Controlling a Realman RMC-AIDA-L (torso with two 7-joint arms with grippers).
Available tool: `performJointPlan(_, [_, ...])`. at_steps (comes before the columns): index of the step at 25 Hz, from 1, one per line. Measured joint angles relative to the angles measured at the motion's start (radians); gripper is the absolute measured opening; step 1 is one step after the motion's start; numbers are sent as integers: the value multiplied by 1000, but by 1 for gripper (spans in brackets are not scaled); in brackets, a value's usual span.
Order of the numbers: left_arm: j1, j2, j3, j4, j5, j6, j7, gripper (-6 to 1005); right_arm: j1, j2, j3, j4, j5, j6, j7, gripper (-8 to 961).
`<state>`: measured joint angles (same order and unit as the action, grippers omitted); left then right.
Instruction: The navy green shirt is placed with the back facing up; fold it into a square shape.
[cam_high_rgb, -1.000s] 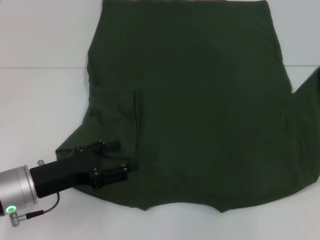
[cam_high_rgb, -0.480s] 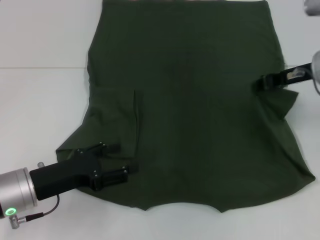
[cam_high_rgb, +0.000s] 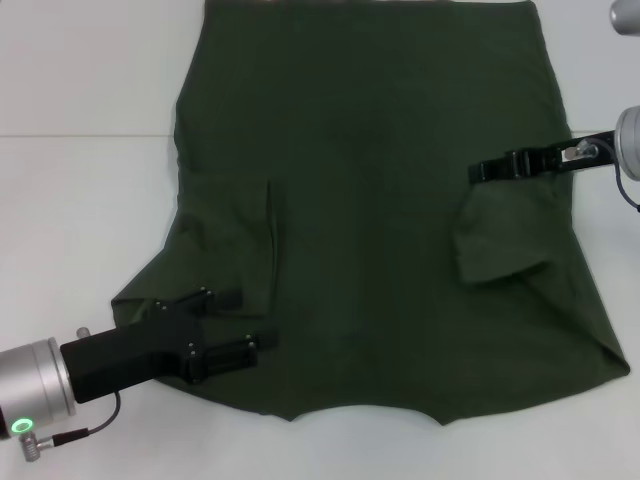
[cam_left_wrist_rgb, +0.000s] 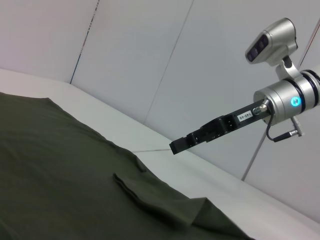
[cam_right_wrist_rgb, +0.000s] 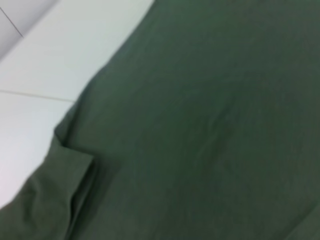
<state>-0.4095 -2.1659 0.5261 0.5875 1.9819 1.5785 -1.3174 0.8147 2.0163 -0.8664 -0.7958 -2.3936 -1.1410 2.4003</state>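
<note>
The navy green shirt (cam_high_rgb: 380, 200) lies spread flat on the white table, its neckline toward me. Its left sleeve (cam_high_rgb: 235, 240) is folded inward onto the body. My left gripper (cam_high_rgb: 238, 320) rests low over the shirt's near left corner, open, with nothing between its fingers. The right sleeve (cam_high_rgb: 500, 235) also lies folded in as a flap on the body. My right gripper (cam_high_rgb: 478, 172) hovers just beyond that flap's far edge. In the left wrist view this gripper (cam_left_wrist_rgb: 172, 146) hangs clear above the cloth (cam_left_wrist_rgb: 60, 165) and the flap (cam_left_wrist_rgb: 155, 197).
White table (cam_high_rgb: 80, 200) surrounds the shirt on the left, the right and along the near edge. A thin seam (cam_high_rgb: 80, 135) crosses the tabletop. A pale wall (cam_left_wrist_rgb: 150, 60) stands behind the table. The right wrist view shows only cloth (cam_right_wrist_rgb: 200, 125) and table.
My right arm came in from the right, carrying the right sleeve inward over the body. The sleeve now lies flat as a flap, apart from the gripper. The left gripper barely moved.
</note>
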Motion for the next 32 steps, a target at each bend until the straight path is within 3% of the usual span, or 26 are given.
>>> performJointPlan(4, [-3, 1, -2, 3, -2, 8, -60, 873, -47, -8, 14, -1, 111, -24, -71, 453])
performJointPlan(8, [-11, 13, -34, 28, 5, 47, -239, 873, -137, -7, 80, 1, 299, -132, -322, 552])
performJointPlan(10, [-11, 22, -52, 48, 13, 64, -325, 873, -201, 2, 104, 4, 390, -206, -496, 617])
performJointPlan(14, [-12, 45, -98, 107, 66, 85, -513, 873, -316, 43, 113, 31, 486, -321, -829, 776])
performJointPlan(17, [-23, 62, -110, 182, 161, 82, -669, 874, -370, 69, 108, 70, 491, -372, -1035, 863])
performJointPlan(20, [-36, 72, -126, 244, 237, 73, -775, 874, -390, 75, 105, 155, 492, -390, -1195, 934])
performJointPlan(26, [-95, 103, -144, 264, 431, 45, -992, 874, -393, 73, 105, 265, 488, -374, -1336, 934])
performJointPlan(32, [-118, 109, -127, 249, 507, -5, -1066, 874, -393, 70, 104, 268, 488, -371, -1332, 933])
